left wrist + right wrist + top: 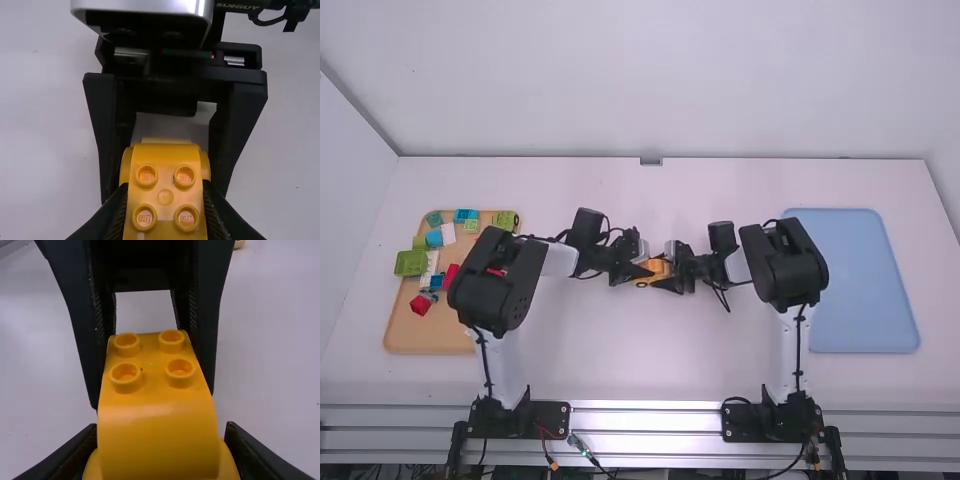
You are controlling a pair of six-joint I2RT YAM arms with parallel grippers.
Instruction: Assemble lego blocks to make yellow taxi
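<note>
Yellow block body point(658, 268), one: mid-table, long axis roughly left to right. Left gripper point(154, 397): closed on its left part; right gripper point(165, 196): closed on its right, both equally near.

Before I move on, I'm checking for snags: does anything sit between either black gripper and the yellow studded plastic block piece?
Nothing visible does: the left gripper and right gripper both hold the yellow piece directly, fingers against its sides.

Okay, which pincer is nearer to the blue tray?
Right. The right pincer is mid-table, on the blue tray side of the yellow taxi; the left pincer holds the taxi's far side.
</note>
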